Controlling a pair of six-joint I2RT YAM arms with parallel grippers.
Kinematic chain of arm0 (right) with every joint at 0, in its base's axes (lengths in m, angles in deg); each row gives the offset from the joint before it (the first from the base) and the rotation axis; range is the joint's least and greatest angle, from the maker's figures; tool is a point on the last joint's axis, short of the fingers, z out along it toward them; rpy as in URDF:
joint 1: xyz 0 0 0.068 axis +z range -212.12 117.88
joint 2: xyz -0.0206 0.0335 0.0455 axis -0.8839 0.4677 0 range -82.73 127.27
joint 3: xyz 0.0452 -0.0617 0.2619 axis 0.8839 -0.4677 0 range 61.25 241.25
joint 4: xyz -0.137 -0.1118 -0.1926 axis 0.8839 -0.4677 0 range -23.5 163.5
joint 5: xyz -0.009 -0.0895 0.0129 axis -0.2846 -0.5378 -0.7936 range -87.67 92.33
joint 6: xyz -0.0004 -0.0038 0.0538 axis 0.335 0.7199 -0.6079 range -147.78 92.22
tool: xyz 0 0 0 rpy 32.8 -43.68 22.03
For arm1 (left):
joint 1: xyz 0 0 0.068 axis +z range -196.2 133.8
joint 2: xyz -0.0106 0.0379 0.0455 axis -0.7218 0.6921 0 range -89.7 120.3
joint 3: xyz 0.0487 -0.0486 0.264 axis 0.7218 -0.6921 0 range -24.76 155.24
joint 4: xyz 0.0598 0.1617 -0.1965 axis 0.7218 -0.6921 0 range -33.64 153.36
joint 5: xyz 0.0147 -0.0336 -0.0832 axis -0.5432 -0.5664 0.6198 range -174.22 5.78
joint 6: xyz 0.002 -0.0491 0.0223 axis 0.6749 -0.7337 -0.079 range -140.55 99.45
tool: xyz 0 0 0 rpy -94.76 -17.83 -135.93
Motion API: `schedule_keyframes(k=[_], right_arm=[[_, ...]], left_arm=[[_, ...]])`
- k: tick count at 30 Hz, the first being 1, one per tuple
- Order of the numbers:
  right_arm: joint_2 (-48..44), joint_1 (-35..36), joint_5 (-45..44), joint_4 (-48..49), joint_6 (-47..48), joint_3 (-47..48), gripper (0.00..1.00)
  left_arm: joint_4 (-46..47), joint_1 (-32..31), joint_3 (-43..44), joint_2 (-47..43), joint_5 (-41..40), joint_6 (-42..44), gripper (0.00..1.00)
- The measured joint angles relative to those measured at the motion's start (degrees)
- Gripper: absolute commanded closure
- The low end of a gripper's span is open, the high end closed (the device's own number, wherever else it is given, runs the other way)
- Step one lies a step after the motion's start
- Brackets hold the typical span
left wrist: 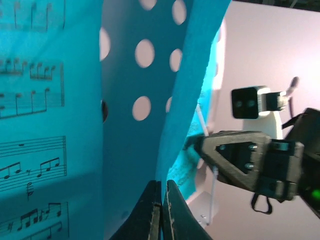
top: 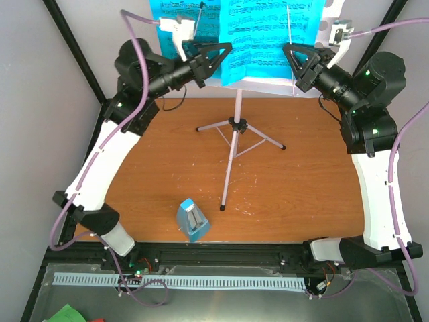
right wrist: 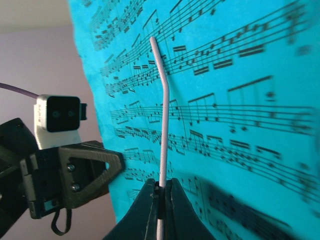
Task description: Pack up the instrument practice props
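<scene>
The grey tripod music stand (top: pixel 236 125) stands at the back centre of the table. Bright-blue sheet-music pages (top: pixel 255 33) rest on its perforated desk (left wrist: pixel 142 52). My left gripper (top: pixel 218 60) is at the pages' lower left; in the left wrist view its jaws (left wrist: pixel 163 186) are shut on the edge of a blue page (left wrist: pixel 182 115). My right gripper (top: pixel 296 64) is at the pages' right; in the right wrist view it (right wrist: pixel 161 185) is shut on the stand's thin white retainer wire (right wrist: pixel 163 125), which lies over the music (right wrist: pixel 240 100). The light-blue metronome (top: pixel 193 219) stands alone near the front.
The stand's legs (top: pixel 228 181) spread over the middle of the brown table (top: pixel 308 194). Black frame posts (top: pixel 74 50) and pale walls close in the back corners. A white slotted cable duct (top: pixel 181 282) runs along the near edge, with a green scrap (top: pixel 70 314) below it.
</scene>
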Motion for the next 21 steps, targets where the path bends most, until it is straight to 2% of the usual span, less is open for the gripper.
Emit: schedule_keyframes(k=[7, 12, 17, 21], right_arm=[[-0.46, 0.07, -0.87, 0.31, 0.04, -0.68, 0.97], [-0.76, 0.11, -1.64, 0.96, -0.02, -1.38, 0.97], [-1.01, 0.15, -2.36, 1.27, -0.52, -1.99, 0.80], [-1.07, 0.17, -2.78, 0.98, -0.74, -2.71, 0.73]], left_arm=[[-0.55, 1.73, -5.11, -10.23, -1.49, 1.66, 1.00], [-0.37, 7.78, -8.46, -15.67, -0.68, 1.27, 1.00], [-1.53, 12.33, -8.37, -16.09, 0.83, 0.96, 1.00], [-2.40, 16.79, -9.97, -16.79, 2.58, -0.11, 1.00]])
